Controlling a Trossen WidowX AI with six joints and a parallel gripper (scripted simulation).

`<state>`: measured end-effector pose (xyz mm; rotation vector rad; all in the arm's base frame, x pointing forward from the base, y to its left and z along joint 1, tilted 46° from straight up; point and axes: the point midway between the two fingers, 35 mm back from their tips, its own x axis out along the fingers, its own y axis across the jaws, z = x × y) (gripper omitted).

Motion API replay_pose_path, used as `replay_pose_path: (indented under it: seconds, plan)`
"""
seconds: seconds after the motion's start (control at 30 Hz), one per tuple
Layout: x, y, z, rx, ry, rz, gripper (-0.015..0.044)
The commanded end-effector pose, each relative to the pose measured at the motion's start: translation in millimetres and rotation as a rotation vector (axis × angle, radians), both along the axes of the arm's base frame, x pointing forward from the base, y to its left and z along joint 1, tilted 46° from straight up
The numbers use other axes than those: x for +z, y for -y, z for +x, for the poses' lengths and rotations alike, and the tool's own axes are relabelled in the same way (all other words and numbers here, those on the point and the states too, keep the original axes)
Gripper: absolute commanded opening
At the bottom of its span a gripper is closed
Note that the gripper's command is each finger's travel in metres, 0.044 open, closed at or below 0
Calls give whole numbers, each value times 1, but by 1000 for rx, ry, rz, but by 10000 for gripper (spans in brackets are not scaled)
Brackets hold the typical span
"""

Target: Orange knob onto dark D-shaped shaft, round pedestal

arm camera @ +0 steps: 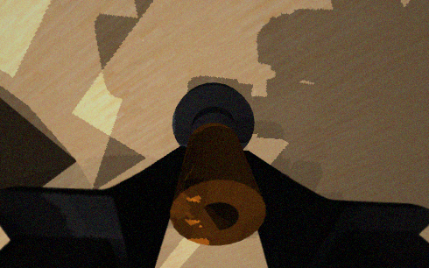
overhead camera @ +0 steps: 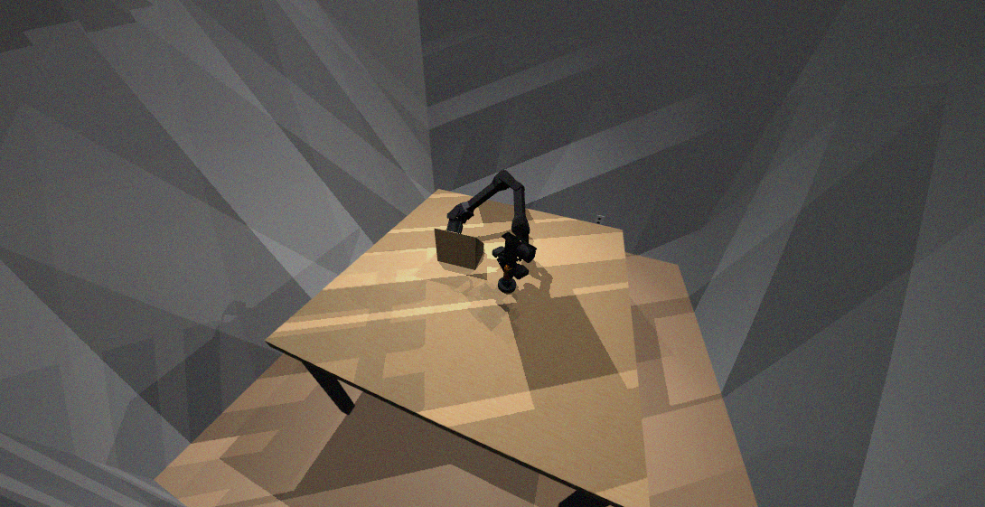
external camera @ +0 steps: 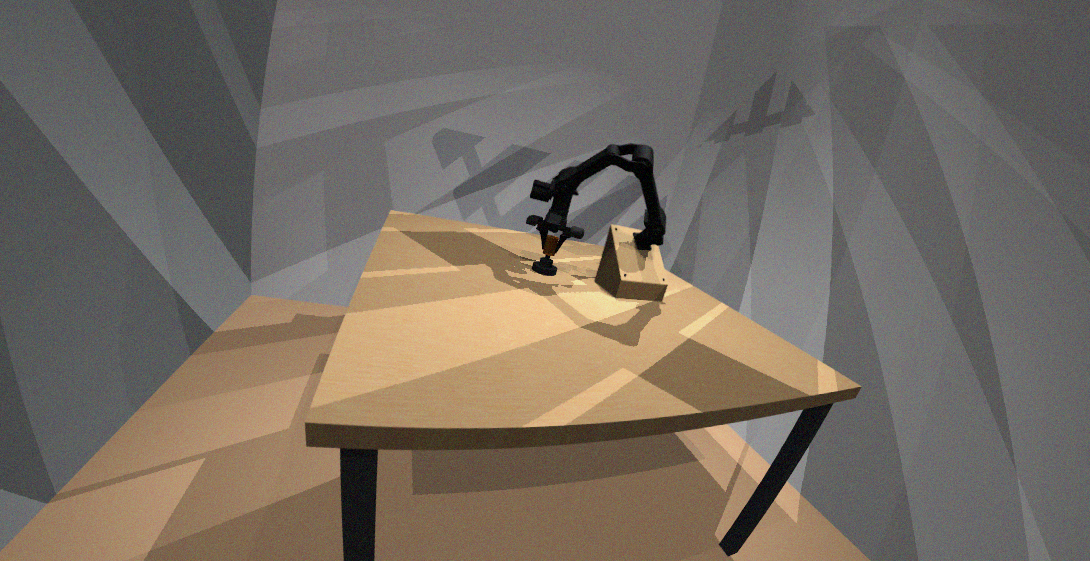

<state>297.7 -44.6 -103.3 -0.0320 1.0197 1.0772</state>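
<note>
The orange knob [overhead camera: 508, 268] [external camera: 550, 245] [arm camera: 216, 164] is a cylinder with a D-shaped hole, whose near end shows in the wrist view. My gripper [overhead camera: 509, 269] [external camera: 549, 248] [arm camera: 214, 153] is shut on it, one black finger on each side. The dark round pedestal [overhead camera: 506, 286] [external camera: 544, 268] [arm camera: 184, 115] stands on the table just below the knob. In the exterior view, a dark narrower part shows between the knob's lower end and the pedestal's wide base. The shaft's flat side is hidden, and I cannot tell whether its tip is inside the knob.
The wooden table [overhead camera: 468, 372] [external camera: 457, 366] carries everything. A wedge-shaped wooden block [overhead camera: 455, 249] [external camera: 639, 267] [arm camera: 11, 153] stands beside the pedestal, at the arm's base. The black arm [overhead camera: 484, 197] [external camera: 594, 168] arches over from there. Patchy shadows lie across the table.
</note>
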Motion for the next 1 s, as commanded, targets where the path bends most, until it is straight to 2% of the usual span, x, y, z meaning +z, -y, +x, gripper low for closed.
replay_pose_path:
  seconds: [0.0, 0.43, 0.67, 0.97]
  plan:
    - [-1, 0, 2, 3, 8, -3, 0]
    - [2, 2, 0, 3, 8, -4, 0]
    - [1, 1, -1, 142, 149, -21, 0]
    - [-1, -1, -2, 149, 156, -22, 0]
